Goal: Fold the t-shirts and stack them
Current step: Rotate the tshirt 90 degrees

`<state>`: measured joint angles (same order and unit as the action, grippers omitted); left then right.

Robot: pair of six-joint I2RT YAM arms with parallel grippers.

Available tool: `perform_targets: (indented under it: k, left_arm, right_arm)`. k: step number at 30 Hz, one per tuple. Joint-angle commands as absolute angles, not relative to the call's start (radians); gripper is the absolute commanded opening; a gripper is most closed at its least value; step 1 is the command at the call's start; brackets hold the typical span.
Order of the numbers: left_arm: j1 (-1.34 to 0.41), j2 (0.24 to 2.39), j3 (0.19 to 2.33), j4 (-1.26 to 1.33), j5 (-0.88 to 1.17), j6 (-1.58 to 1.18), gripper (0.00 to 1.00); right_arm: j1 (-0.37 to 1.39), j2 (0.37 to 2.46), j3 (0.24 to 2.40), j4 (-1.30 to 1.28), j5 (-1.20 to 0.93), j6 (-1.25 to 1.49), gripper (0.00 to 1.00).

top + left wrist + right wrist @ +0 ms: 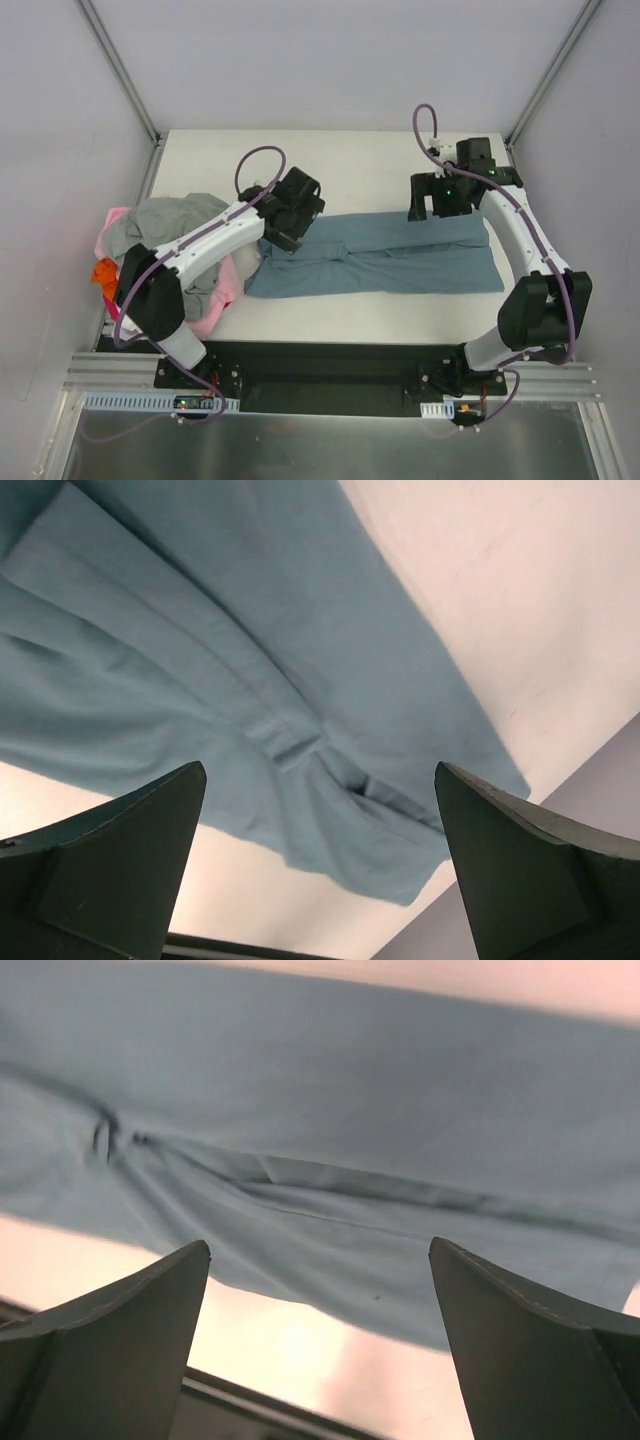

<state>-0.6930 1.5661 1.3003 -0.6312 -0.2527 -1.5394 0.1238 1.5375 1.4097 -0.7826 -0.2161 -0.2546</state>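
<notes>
A blue t-shirt (380,255) lies folded into a long strip across the middle of the table. It also shows in the left wrist view (250,680) and in the right wrist view (350,1140). My left gripper (283,238) hovers open and empty over the strip's left end. My right gripper (432,212) hovers open and empty over the strip's right half. A pile of unfolded shirts, grey (170,225), pink (228,290) and orange (104,272), sits at the table's left edge.
The white table (350,160) is bounded by grey walls and metal posts at the back corners. A black rail (330,365) runs along the near edge, between the arm bases.
</notes>
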Motion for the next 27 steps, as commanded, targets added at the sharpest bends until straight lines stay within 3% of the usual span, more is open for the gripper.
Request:
perform_targets:
  k: [1, 2, 9, 19, 27]
  left_arm:
    - [-0.698, 1.686, 1.451, -0.846, -0.288, -1.782, 0.99]
    - [-0.698, 1.73, 1.482, -0.862, -0.279, -1.805, 0.99]
    - [-0.712, 1.818, 1.528, -0.962, -0.245, -1.914, 0.99]
    - [-0.712, 1.891, 1.47, -0.977, -0.268, -1.973, 0.99]
    - [-0.692, 2.005, 1.506, -0.976, -0.219, -1.971, 0.99]
  right_arm:
    - [0.138, 1.366, 1.356, -0.727, -0.542, -0.839, 0.96]
    - [0.14, 1.344, 1.32, -0.759, -0.576, -1.056, 0.96]
    - [0.106, 1.459, 1.291, -0.954, -0.585, -1.432, 0.96]
    - [0.121, 1.644, 1.131, -0.522, -0.42, -1.445, 0.98]
    - [0.139, 1.818, 1.186, -0.526, -0.361, -1.468, 0.96]
